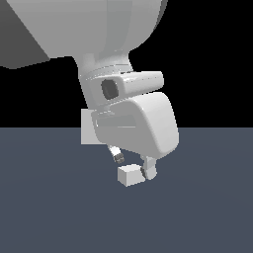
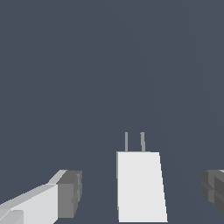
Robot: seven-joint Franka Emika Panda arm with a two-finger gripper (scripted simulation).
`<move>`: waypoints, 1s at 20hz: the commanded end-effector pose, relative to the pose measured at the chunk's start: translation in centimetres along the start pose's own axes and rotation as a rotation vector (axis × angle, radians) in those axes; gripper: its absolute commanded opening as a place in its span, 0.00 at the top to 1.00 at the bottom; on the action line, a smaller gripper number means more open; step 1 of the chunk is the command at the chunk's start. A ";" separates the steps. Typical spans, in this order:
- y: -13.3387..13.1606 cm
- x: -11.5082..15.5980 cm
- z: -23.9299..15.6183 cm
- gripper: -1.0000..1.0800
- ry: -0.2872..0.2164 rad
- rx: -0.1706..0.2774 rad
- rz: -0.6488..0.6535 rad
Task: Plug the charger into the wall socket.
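Gripper (image 2: 140,192) poised low over the charger (image 2: 140,186), jaws spread wide, clear of both its sides. Wall socket (image 1: 88,132) half-hidden behind the arm.

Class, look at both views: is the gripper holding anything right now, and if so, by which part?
Nothing is held. The gripper is open, its fingers apart from both sides of the charger, which lies between them.
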State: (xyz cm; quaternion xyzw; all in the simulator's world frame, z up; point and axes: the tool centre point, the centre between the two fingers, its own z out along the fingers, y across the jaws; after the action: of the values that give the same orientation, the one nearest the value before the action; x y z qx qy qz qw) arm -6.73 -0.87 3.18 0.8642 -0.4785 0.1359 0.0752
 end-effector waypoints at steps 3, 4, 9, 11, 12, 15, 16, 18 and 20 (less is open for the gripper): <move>0.0 -0.5 1.5 0.04 0.000 0.000 0.001; 0.0 -0.5 1.7 0.04 0.000 0.000 0.001; 0.0 -0.6 1.9 1.00 0.000 0.000 0.001; 0.0 -0.6 1.9 1.00 0.000 0.000 0.001; 0.0 -0.6 1.9 1.00 0.000 0.000 0.001; 0.0 -0.6 1.9 1.00 0.000 0.000 0.001; 0.0 -0.6 1.9 1.00 0.000 0.000 0.001; 0.0 -0.6 1.9 1.00 0.000 0.000 0.001; -0.1 -0.6 1.9 1.00 0.000 0.002 -0.003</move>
State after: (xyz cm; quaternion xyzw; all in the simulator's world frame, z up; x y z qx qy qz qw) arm -6.68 -0.87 1.20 0.8643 -0.4783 0.1361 0.0749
